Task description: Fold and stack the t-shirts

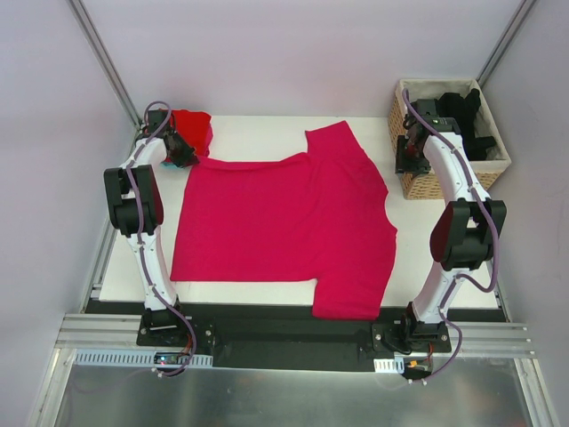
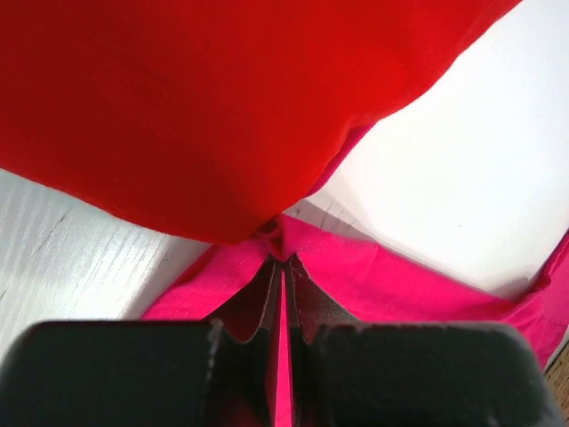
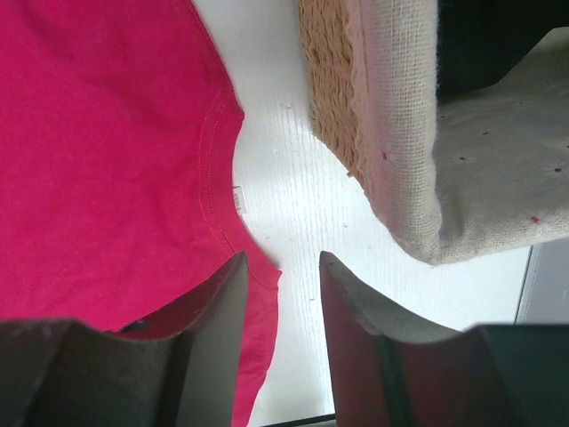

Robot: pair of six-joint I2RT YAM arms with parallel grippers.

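Magenta-pink t-shirt (image 1: 284, 222) lies spread flat, its edge pinched in the left claw (image 2: 283, 267); right claw (image 3: 277, 271) gapes.

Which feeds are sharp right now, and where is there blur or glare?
Top view: sharp, even light, soft shadows. Left wrist: red shirt close up, blurred, filling most of the frame. Right wrist: pink shirt and basket sharp, table bright.
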